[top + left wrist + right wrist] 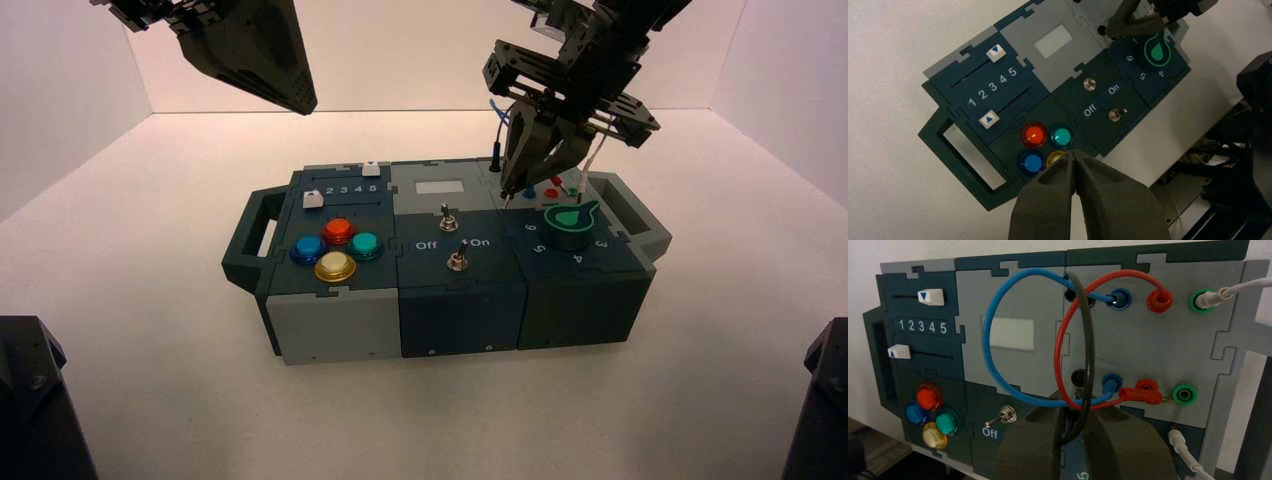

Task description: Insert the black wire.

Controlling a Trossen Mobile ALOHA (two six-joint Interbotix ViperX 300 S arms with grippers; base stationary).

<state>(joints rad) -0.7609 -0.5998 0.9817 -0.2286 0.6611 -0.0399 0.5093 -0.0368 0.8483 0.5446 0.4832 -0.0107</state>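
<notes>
In the upper left of the frame the left pincer (303, 106) is parked above the worktop (180, 250), closed with nothing in it, so it poses little risk.

Right of centre, the right pincer (510, 190) works over the box's grey socket panel (1133, 350), narrow and holding the lower plug of the black wire (1088, 340). The wire's other plug (496, 155) stands at the panel's far edge, by the upper black socket (1070, 295). The held end's metal tip is free, close to the lower black socket (1078, 377). If the tip comes down off-centre or tilted, it could catch the rim and twist in the grip. Too light a hold would let the plug slide up as it is pushed; and the looped lead, being springy, could pull it askew or tug the far plug loose.

Just to the right, the blue lead (989, 335) and the red lead (1058, 350) cross close to the pincer, so a careless descent could snag them or drag the loose red plug (1143, 395). Farther right, the green knob (568, 228) stands near enough to be bumped.
</notes>
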